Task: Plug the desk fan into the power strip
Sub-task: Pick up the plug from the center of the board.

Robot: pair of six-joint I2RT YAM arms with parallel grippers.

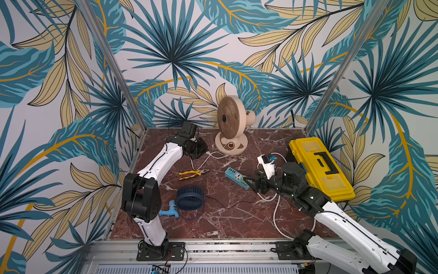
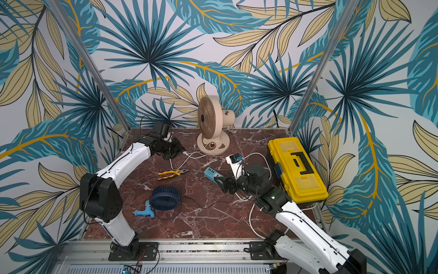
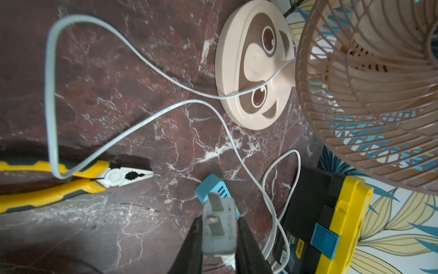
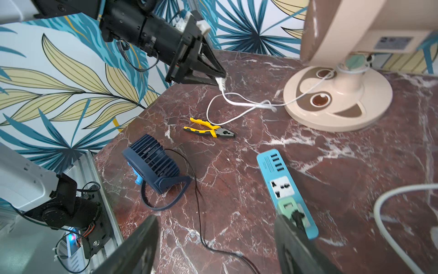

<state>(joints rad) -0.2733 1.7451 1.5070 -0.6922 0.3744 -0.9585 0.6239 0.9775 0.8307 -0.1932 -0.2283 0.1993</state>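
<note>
The left end effector (image 3: 219,223) is pinched on a pale grey plug (image 3: 219,239), whose two flat prongs poke out past the fingertips, and it appears to hold the plug off the bench (image 1: 225,220). From the plug a thin white cord (image 3: 51,95) loops down to the yellow handles of the pliers (image 1: 193,173). It then runs on to the round base of the beige desk fan (image 1: 228,118), which stands just beyond this end effector against the back wall.

The right end effector (image 4: 216,239) has its jaws spread wide with nothing between them. One finger (image 4: 294,246) overlaps the near end of the power strip (image 4: 282,187); whether it touches I cannot tell. The strip is a short light-blue bar lying flat between the two end effectors. It has a white socket face in the middle, four dark ports at the end toward the left end effector, and a pale green patch at the near end, partly hidden by the finger. A thick white cord (image 1: 274,214) curls beneath the right arm.

Bare marble lies open between strip, pliers and fan base. On the right end effector's outer side a yellow toolbox (image 1: 320,166) fills the bench edge. Near the left arm's base lies a navy fan (image 1: 190,198), its black wire (image 4: 197,204) trailing toward the right arm. Patterned walls close the back and sides.
</note>
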